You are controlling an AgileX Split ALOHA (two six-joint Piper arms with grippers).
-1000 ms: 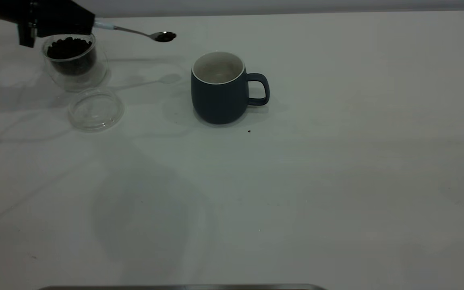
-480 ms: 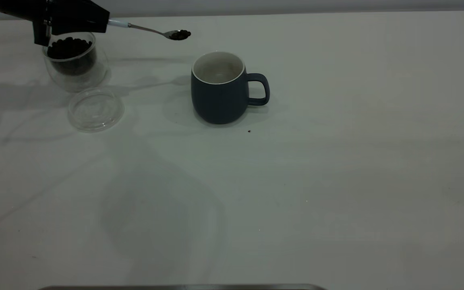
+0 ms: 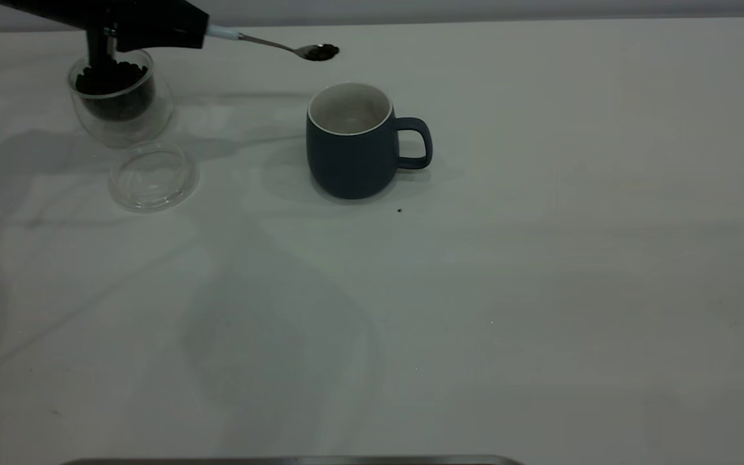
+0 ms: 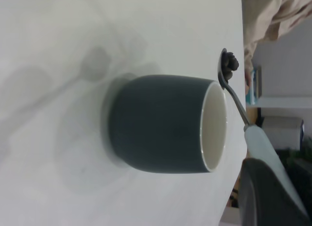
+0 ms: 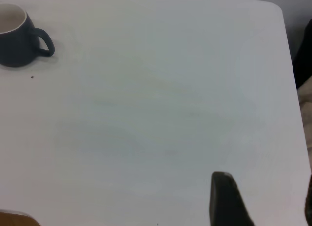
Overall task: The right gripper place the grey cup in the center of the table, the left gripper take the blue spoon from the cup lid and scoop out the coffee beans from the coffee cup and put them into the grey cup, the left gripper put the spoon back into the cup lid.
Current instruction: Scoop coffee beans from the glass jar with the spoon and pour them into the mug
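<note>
The grey cup (image 3: pixel 352 145) stands upright mid-table, handle to the right, its whitish inside bare; the left wrist view shows it close by (image 4: pixel 161 123). My left gripper (image 3: pixel 181 29) hangs at the far left, above the coffee cup (image 3: pixel 117 100), and is shut on the pale handle of the blue spoon (image 3: pixel 268 44). The spoon's bowl carries coffee beans (image 3: pixel 321 51) and sits just above and behind the grey cup's left rim. More beans fill the coffee cup. The cup lid (image 3: pixel 152 175) lies bare in front of it. My right gripper (image 5: pixel 265 201) stands open over the table's right side.
A single dark speck (image 3: pixel 400 210) lies on the table (image 3: pixel 540 290) in front of the grey cup. A dark strip (image 3: pixel 294 460) runs along the near edge. Past the table's far edge the left wrist view shows shelving and clutter (image 4: pixel 280 123).
My left gripper has carried the loaded spoon to the right, from beside the coffee cup to just above the grey cup's left rim. Nothing else moved.
</note>
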